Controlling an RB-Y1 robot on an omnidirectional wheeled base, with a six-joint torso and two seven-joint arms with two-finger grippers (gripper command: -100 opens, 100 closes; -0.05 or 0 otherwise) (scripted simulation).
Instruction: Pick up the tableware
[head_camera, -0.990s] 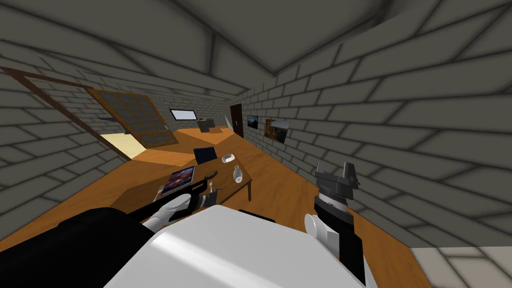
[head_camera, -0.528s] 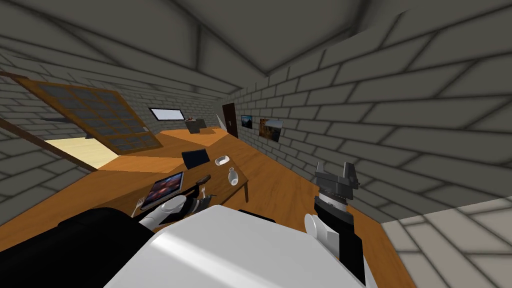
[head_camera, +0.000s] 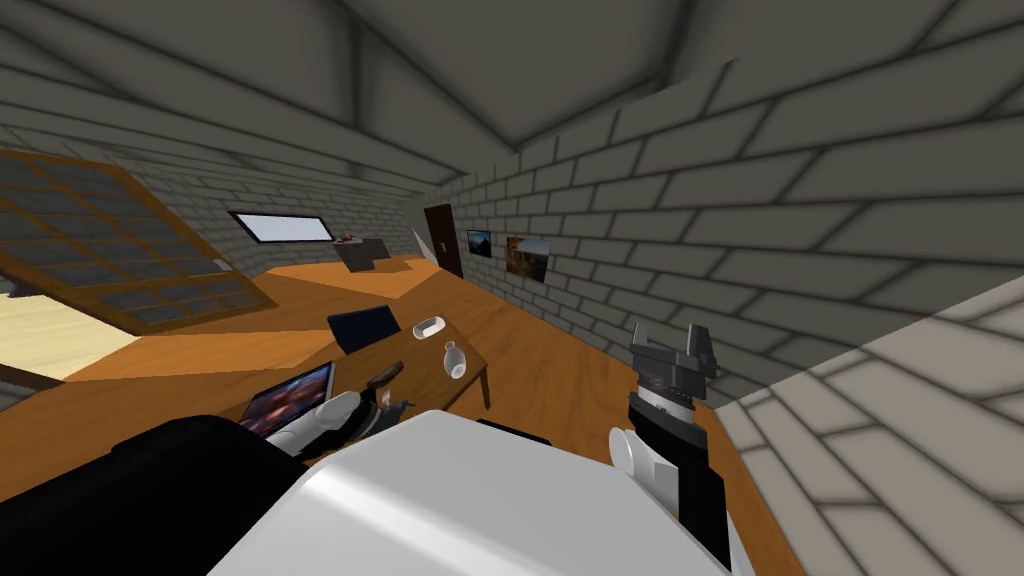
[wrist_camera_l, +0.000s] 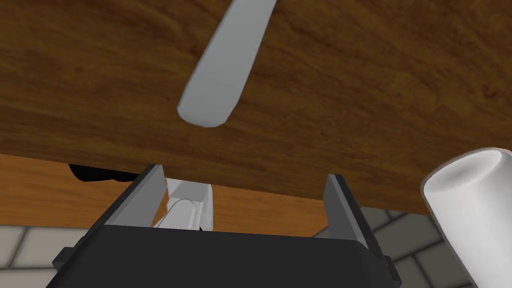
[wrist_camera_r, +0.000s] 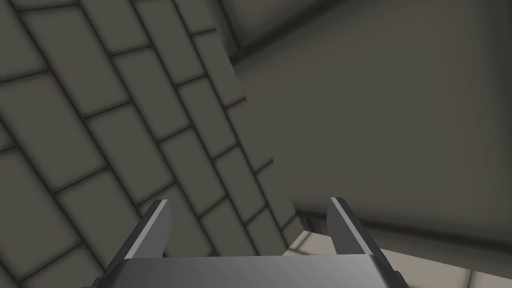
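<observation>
Left gripper (wrist_camera_l: 245, 172) is down at the near edge of the wooden table (wrist_camera_l: 360, 100), jaws wide open and holding nothing. The tableware is a light grey utensil handle (wrist_camera_l: 220, 75) lying flat on the wood just past the fingertips. Its rounded end points back at the gap between the fingers and there's bare wood all around it. I can't tell whether it's a fork, a spoon or a knife, since the business end runs out of the wrist view.

Other stuff on the table, from the head cam:
- a small white bottle (head_camera: 455, 360) over by the right edge, near the leg
- a white bowl (head_camera: 429, 326) farther back on that same side
- a dark flat slab (head_camera: 362, 328) standing at the far edge
- a lit screen with a reddish picture (head_camera: 288, 397) on the left
- a dark curved thing (head_camera: 386, 372) just beyond my left hand; can't make out what it is

Right gripper (head_camera: 673, 340) is parked up in the air on the right, well apart from the table, jaws open and empty.
</observation>
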